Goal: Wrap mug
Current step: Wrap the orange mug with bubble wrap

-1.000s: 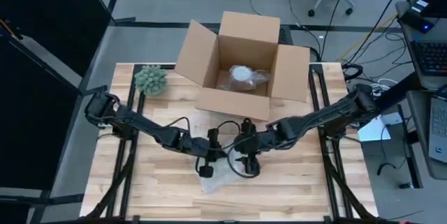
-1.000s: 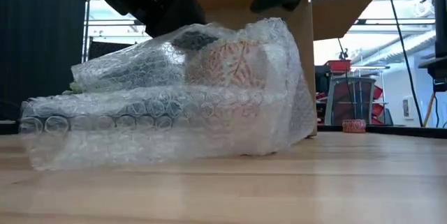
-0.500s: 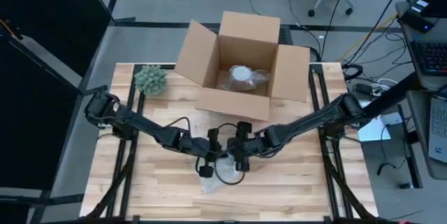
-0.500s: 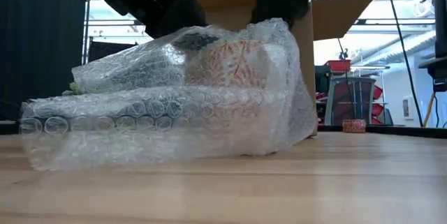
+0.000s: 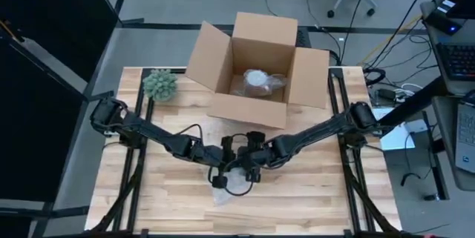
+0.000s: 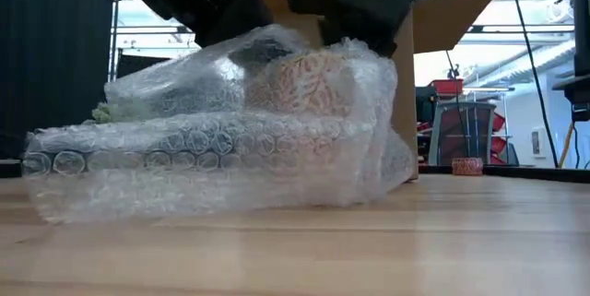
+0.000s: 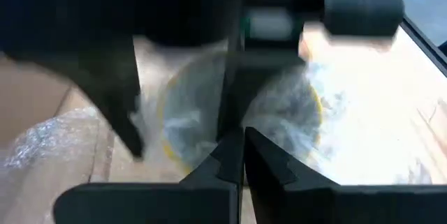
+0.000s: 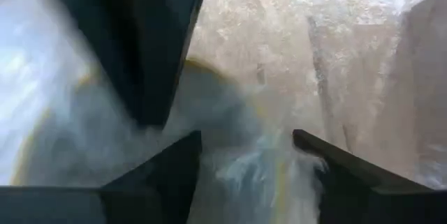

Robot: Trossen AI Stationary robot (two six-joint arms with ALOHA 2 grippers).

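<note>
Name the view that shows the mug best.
The low view: the patterned mug shows side-on through the bubble wrap. In the high view the grippers hide it; the wrist views show only a blurred yellow rim under wrap.

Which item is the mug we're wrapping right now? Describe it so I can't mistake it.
Start at the open cardboard box at the table's far side, then come forward to where both arms meet. The mug lies there inside a loose bubble wrap sheet, under the left end effector and right end effector. Its orange-red patterned side sets it apart from the pale bundle already boxed.
</note>
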